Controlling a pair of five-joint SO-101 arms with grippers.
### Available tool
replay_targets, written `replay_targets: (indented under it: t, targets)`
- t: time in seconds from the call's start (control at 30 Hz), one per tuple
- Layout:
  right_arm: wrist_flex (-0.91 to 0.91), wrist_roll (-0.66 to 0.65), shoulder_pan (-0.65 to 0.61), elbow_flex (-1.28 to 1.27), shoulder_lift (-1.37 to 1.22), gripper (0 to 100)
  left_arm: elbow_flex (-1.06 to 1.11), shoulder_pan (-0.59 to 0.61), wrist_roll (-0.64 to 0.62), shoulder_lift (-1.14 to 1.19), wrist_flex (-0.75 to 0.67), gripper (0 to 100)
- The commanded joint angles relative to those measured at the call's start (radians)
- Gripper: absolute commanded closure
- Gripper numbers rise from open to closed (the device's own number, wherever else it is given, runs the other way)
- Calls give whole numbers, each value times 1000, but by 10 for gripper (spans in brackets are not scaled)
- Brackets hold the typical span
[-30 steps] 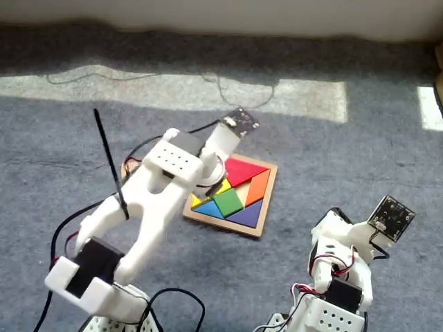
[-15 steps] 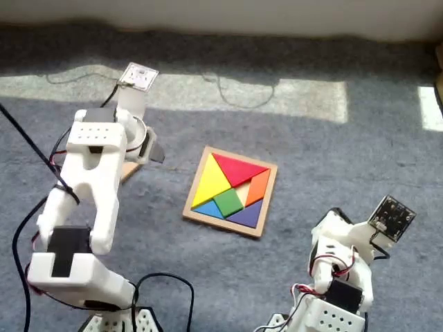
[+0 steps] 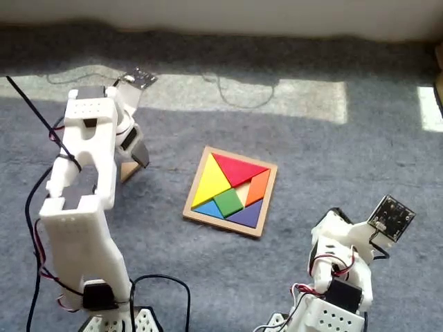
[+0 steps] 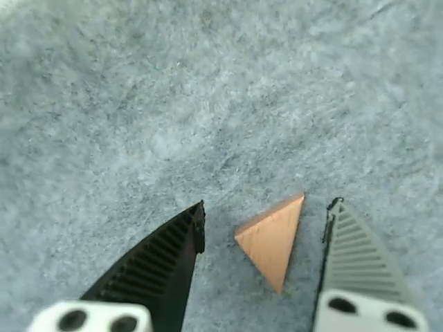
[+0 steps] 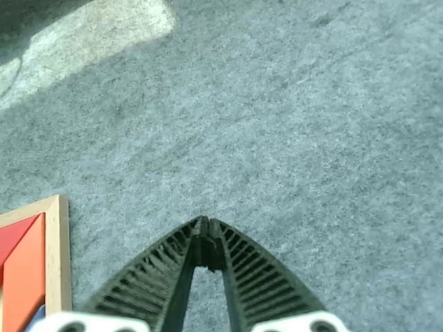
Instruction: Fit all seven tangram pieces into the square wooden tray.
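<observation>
- Your left gripper [image 4: 266, 206] is hanging low over the grey-blue carpet [image 3: 332, 159], at the left of the square wooden tray [image 3: 220, 225] and apart from it.
- Its jaws are standing wide open and are gripping nothing.
- A small light-brown wooden triangle piece [image 4: 272, 238] is lying flat on the carpet between the two fingers, nearer to the pale grey finger [image 4: 349, 242] than to the black finger [image 4: 163, 256].
- In the high view you are seeing this triangle piece [image 3: 128, 170] just under the left gripper [image 3: 136, 149], outside the tray.
- The tray is lying on the carpet between the two arms, turned a little to one side.
- Inside it, six pieces are sitting flat: a red triangle [image 3: 239, 169], a yellow triangle [image 3: 210, 183], a green square [image 3: 228, 203], an orange piece [image 3: 257, 187], a small blue triangle [image 3: 208, 209] and a purple piece [image 3: 246, 214].
- A small bare wood spot [image 3: 242, 188] is showing in the middle, between the red, orange and green pieces.
- Your right gripper [image 5: 205, 242] is pointing at the bare carpet with its jaws pressed together and nothing between them.
- One corner of the tray [image 5: 61, 256] is lying beside it.
</observation>
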State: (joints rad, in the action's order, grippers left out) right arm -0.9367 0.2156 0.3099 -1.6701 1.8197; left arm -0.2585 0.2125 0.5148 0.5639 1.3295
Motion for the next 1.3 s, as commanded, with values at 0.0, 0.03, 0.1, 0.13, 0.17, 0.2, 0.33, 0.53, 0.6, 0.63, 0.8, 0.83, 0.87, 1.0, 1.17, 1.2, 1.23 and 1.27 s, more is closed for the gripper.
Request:
replay_targets:
  t: [0.0, 0.03, 0.1, 0.13, 0.17, 0.2, 0.33, 0.53, 0.6, 0.63, 0.8, 0.83, 0.87, 1.0, 1.17, 1.2, 1.23, 1.27]
  targets:
    - [-2, -12, -10, -114, 16, 993, -157, 8, 12, 77, 86, 716]
    - [-2, -12, -10, -114, 16, 993, -176, 8, 21, 93, 104, 716]
    - [-2, -12, -10, -114, 16, 993, -199, 8, 57, 116, 146, 716]
    - [-2, -12, -10, -114, 16, 993, -203, 12, 64, 120, 163, 716]
    - [-2, -12, -10, -114, 16, 993, -205, 21, 64, 120, 169, 716]
    - [-2, -12, -10, -114, 16, 993, -206, 30, 63, 120, 172, 716]
    - [-1, -12, -10, -114, 16, 993, -202, 51, 64, 128, 175, 716]
    - [-1, -12, -10, -114, 16, 993, -134, 48, 66, 127, 167, 716]
    - [-1, -12, -10, -114, 16, 993, -133, 45, 64, 127, 167, 716]
    - [-1, -12, -10, -114, 16, 993, -133, 39, 64, 127, 167, 716]
    - [-1, -12, -10, -114, 16, 993, -127, 27, 63, 128, 170, 746]
    - [-1, -12, -10, -114, 16, 993, -125, 25, 63, 128, 172, 768]
    - [-1, -12, -10, -114, 16, 993, -125, 18, 63, 128, 175, 787]
    - [-1, -12, -10, -114, 16, 993, -122, -2, 63, 131, 175, 822]
    - [-1, -12, -10, -114, 16, 993, -122, -13, 61, 131, 175, 825]
    - [-1, -12, -10, -114, 16, 993, -122, -21, 61, 131, 175, 825]
    - [-1, -12, -10, -114, 16, 993, -120, -25, 61, 131, 175, 825]
    - [-1, -12, -10, -114, 16, 993, -113, -28, 61, 131, 175, 825]
